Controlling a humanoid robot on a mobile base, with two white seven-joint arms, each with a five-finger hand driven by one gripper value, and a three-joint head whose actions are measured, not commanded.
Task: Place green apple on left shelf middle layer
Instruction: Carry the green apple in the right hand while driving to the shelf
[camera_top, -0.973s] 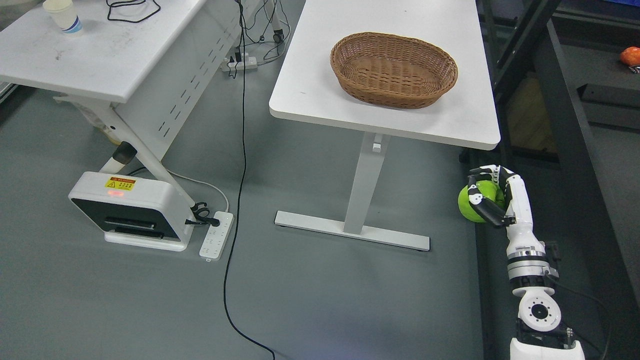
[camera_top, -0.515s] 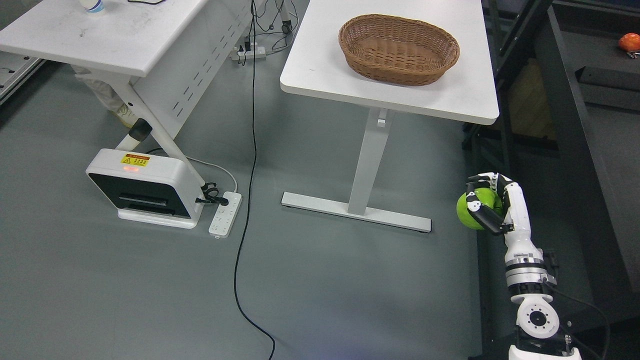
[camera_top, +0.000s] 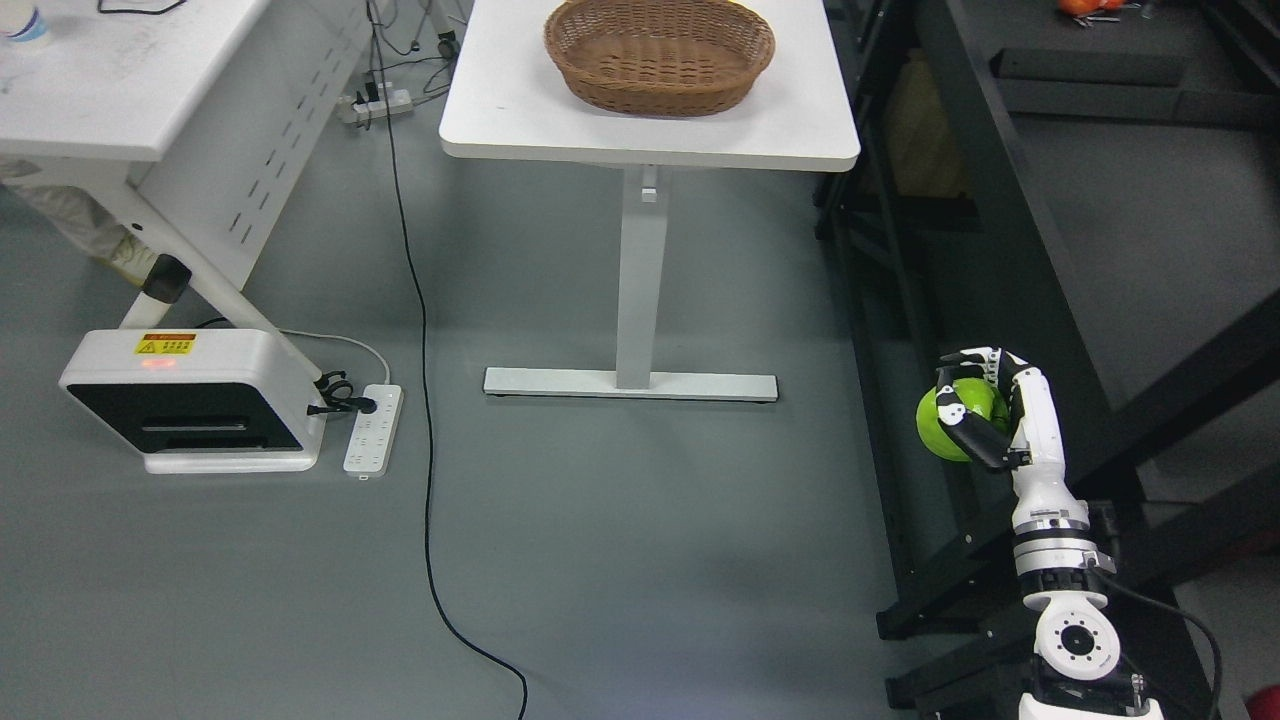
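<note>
My right hand (camera_top: 985, 410) is curled around the green apple (camera_top: 950, 422), fingers wrapped over its top and side, holding it up above the grey floor. A black shelf frame (camera_top: 1010, 250) stands just beyond and beside my hand; well ahead to my left, a wicker basket (camera_top: 660, 55) sits on a white table (camera_top: 810, 130)

Right hand (camera_top: 985, 410) grips green apple (camera_top: 948, 425) above the floor, beside a black shelf frame (camera_top: 1010, 250); basket (camera_top: 659, 55) on white table (camera_top: 800, 130)
</note>
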